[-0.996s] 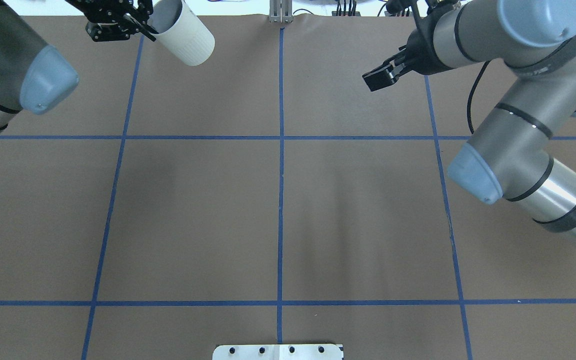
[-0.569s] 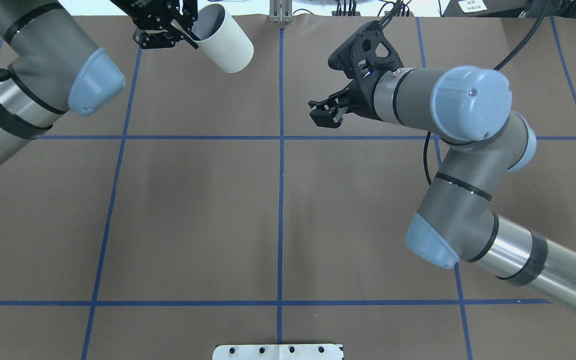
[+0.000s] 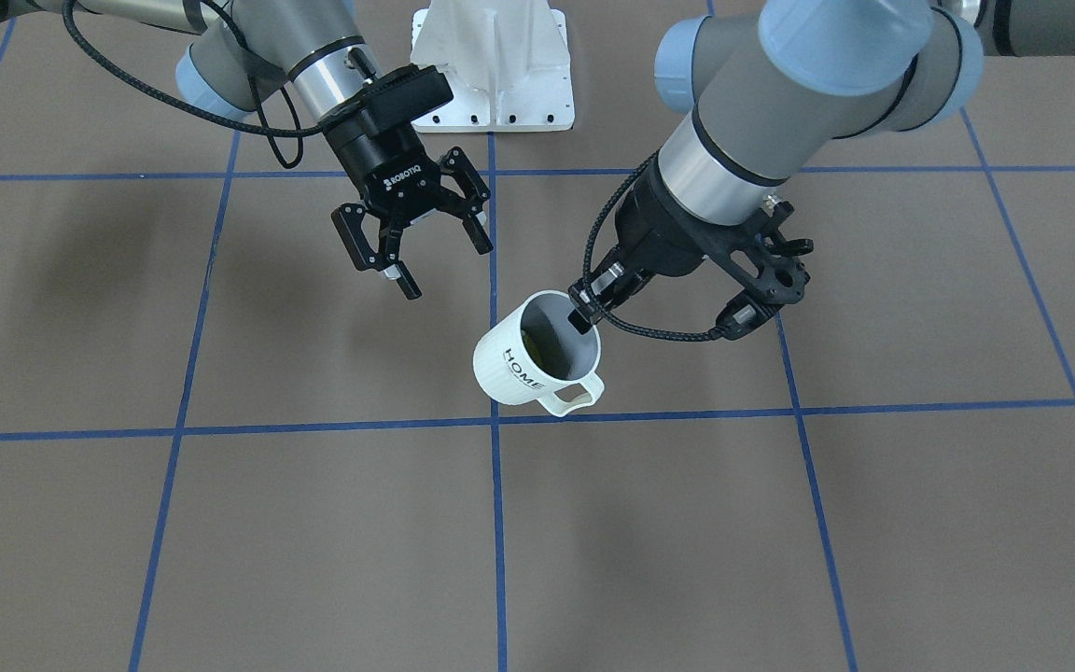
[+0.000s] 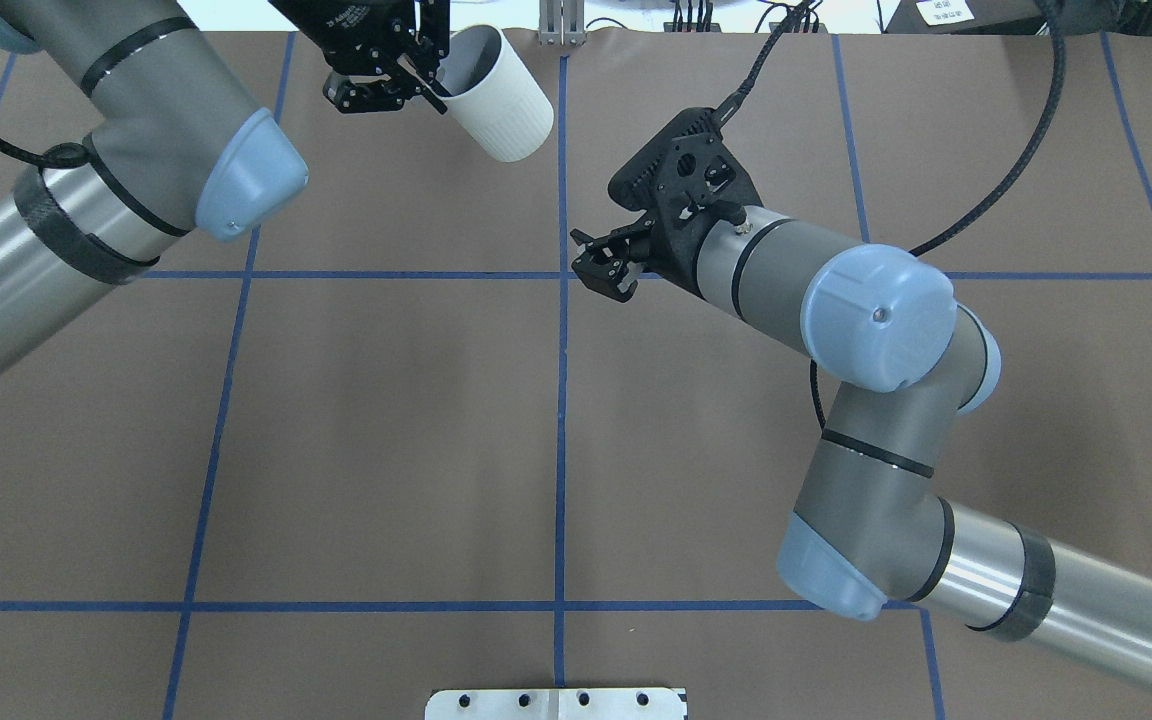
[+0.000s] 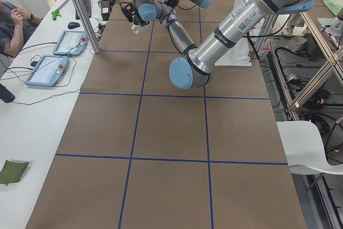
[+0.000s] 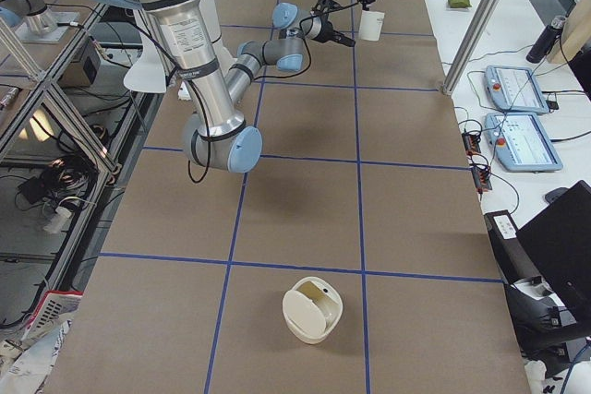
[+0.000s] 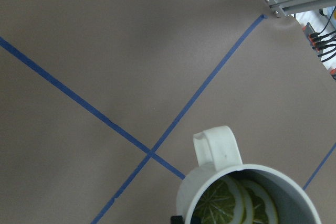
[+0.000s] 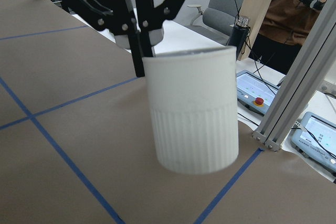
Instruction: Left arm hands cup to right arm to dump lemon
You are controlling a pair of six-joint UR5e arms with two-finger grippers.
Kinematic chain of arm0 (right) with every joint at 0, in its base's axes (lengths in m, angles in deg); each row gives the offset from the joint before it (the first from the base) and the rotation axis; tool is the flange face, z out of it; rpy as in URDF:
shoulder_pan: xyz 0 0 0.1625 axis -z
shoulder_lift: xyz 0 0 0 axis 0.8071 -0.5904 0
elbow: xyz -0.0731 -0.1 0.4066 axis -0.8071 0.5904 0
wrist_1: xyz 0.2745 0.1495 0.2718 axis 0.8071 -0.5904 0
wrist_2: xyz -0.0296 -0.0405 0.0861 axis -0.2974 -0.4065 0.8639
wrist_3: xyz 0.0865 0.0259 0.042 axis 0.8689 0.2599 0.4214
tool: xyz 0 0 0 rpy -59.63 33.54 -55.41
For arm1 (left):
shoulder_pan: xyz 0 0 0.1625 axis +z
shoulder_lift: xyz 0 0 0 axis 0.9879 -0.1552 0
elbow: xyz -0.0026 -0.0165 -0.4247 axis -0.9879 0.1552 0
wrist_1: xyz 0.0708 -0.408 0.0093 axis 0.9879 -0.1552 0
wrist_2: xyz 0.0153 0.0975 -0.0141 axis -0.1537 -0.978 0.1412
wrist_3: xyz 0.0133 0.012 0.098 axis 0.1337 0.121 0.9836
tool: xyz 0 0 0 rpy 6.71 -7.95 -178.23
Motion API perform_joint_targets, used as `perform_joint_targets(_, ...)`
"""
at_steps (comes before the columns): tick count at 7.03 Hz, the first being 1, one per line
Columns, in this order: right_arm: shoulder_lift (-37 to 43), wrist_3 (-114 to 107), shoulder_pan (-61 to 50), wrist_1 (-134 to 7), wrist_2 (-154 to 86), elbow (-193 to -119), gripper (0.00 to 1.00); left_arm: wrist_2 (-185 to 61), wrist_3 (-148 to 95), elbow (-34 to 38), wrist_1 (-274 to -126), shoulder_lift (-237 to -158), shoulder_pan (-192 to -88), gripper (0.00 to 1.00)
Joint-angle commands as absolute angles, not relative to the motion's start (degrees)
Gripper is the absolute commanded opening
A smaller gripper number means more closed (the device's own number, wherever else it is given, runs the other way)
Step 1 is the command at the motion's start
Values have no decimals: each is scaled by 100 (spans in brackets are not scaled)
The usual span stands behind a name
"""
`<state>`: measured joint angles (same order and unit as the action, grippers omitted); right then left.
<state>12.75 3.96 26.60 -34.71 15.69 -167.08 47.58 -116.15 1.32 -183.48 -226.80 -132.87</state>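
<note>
The white "HOME" cup [image 3: 521, 366] hangs tilted above the table near the centre line. My left gripper [image 3: 582, 314] is shut on its rim, one finger inside. The yellow-green lemon [image 3: 537, 347] lies inside the cup and shows as slices in the left wrist view [image 7: 231, 207]. In the overhead view the cup [image 4: 504, 98] is at the far edge under the left gripper [image 4: 431, 85]. My right gripper [image 3: 442, 269], lettered ROBOTIQ, is open and empty, apart from the cup on its robot side. It also shows in the overhead view [image 4: 602, 272]. The right wrist view faces the cup's ribbed side [image 8: 191, 124].
The brown table carries blue tape grid lines [image 4: 561, 400]. A white arm mount [image 3: 493, 65] stands at the robot side. A cream round container [image 6: 312, 309] sits on the table at the robot's right end. Tablets [image 6: 512, 89] and an aluminium post [image 8: 294, 93] line the far edge.
The left arm has carried the cup rightward toward the centre line. The right arm has swung left, its gripper now near the centre line and closer to the cup.
</note>
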Motion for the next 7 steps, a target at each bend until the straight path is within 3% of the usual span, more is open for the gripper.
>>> perform_joint_targets(1, 1277, 391, 2692, -3463, 1468, -16705, 99, 4755, -11727, 221, -18379, -22688, -12960, 0)
perform_joint_targets(7, 1241, 365, 2709, -3472, 1353, -16696, 99, 4764, -11903, 660, -18353, -22679, -12598, 0)
